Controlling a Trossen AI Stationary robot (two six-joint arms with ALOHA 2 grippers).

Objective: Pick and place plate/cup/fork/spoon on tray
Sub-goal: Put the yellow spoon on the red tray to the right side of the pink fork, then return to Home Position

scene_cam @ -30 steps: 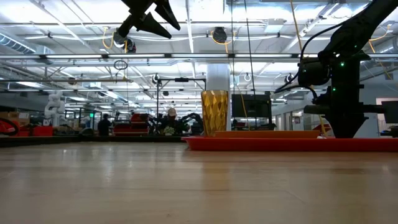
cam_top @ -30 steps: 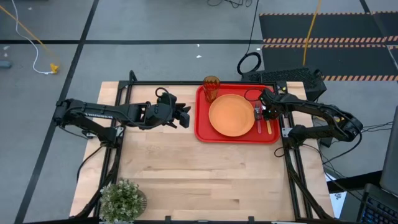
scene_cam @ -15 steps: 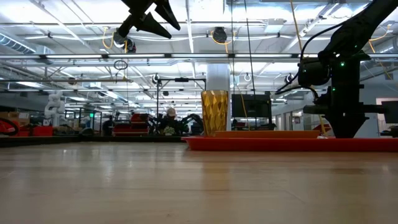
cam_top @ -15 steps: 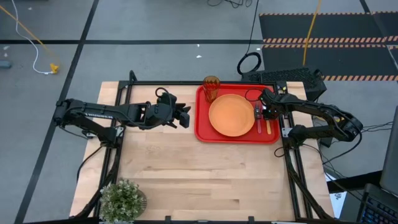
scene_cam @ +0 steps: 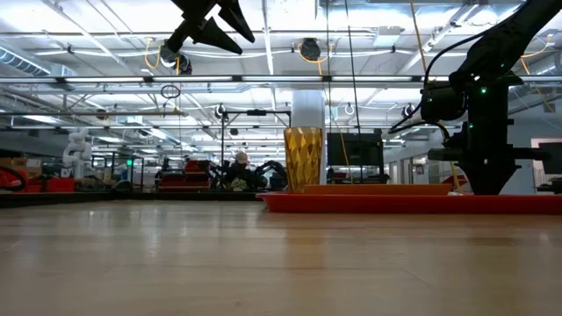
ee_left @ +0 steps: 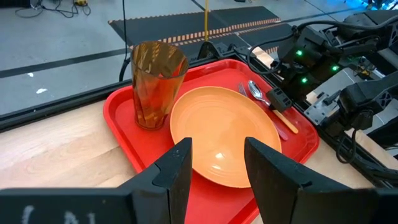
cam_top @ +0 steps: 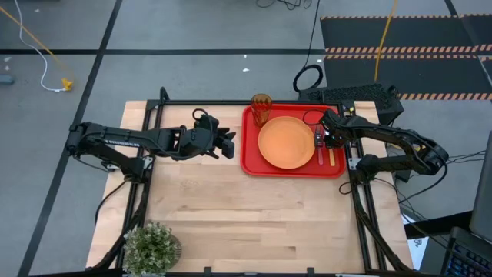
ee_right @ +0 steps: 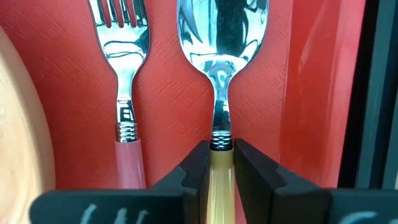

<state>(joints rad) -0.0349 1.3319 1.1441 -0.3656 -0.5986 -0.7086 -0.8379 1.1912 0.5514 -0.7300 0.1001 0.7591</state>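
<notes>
the right pincer [ee_right: 221, 163] is clamped on the yellow-handled metal spoon [ee_right: 222, 74], which lies on the red rectangular plastic tray [cam_top: 250, 163] near its right edge, beside the red-handled metal fork [ee_right: 126, 93]. the round orange plastic plate [cam_top: 285, 142] sits mid-tray, the amber plastic cup [cam_top: 260, 108] at its far left corner. the left pincer [ee_left: 216, 163] hovers apart above the wooden surface [cam_top: 254, 219].

You are looking at a large open robotics lab or industrial hall. Past the wooden table [scene_cam: 263, 263] the low view shows exposed ceiling trusses with strip lights [scene_cam: 105, 39], a white pillar [scene_cam: 309, 110] and other workstations. From above you see grey concrete floor [cam_top: 192, 31], black floor tape [cam_top: 100, 46], hazard-striped mats [cam_top: 400, 50] and loose cables [cam_top: 307, 77].
</notes>
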